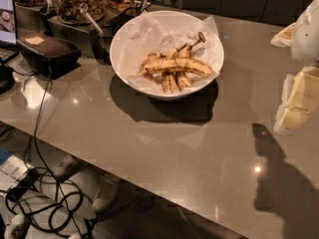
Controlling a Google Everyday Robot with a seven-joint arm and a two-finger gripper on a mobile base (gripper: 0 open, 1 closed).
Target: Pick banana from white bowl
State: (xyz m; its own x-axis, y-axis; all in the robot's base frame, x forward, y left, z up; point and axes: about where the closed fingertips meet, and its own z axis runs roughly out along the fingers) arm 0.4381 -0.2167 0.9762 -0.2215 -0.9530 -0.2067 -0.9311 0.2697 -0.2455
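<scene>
The white bowl (121, 59) stands on the grey counter at the upper middle, lined with crumpled white paper. Several overripe bananas lie in it. The banana (177, 66), the longest one, lies crosswise on top of the shorter, browner ones, yellow with brown speckles. My gripper (295, 106) hangs at the right edge, cream-coloured, well to the right of the bowl and a little nearer to me, above the counter. It holds nothing that I can see.
A black device (47, 51) and glass jars of snacks (77, 1) stand left and behind the bowl. A screen (6, 14) is at the far left. Cables (45, 203) lie on the floor below the counter's front edge.
</scene>
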